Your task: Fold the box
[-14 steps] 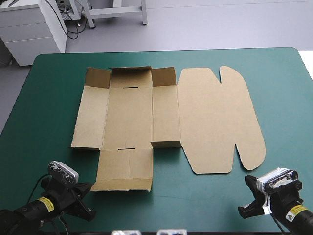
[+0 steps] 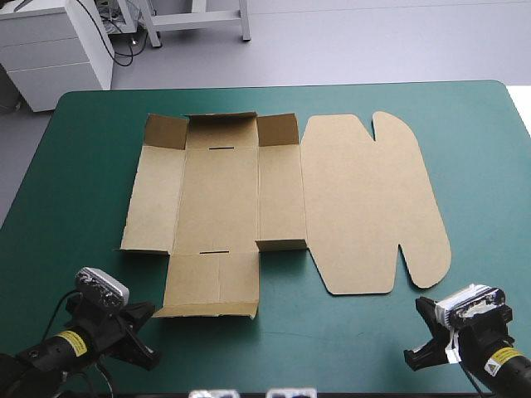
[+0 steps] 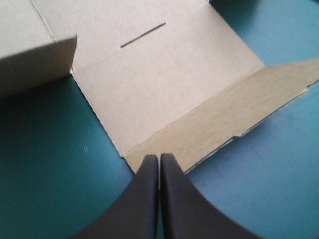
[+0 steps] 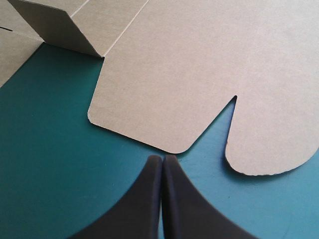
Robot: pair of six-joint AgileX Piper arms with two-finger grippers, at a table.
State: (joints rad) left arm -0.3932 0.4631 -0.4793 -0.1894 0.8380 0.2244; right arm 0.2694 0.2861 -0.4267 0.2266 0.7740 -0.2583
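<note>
Near-left on the teal-green counter (image 2: 75,149): tiny retreat by left tool (image 3: 159,158), pinched closed, ditto right tool (image 4: 162,158); brown cardboard box sheet (image 2: 216,191) lying open, some edge flaps folded up.

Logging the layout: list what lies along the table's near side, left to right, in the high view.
left gripper → box's near flap → right gripper

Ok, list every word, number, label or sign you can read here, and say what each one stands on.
No text here can be read.
Yellow sticker on the left arm: dark print, too small to read.
Yellow sticker on the right arm: dark print, too small to read.
The box: plain brown board, no print in any view.
</note>
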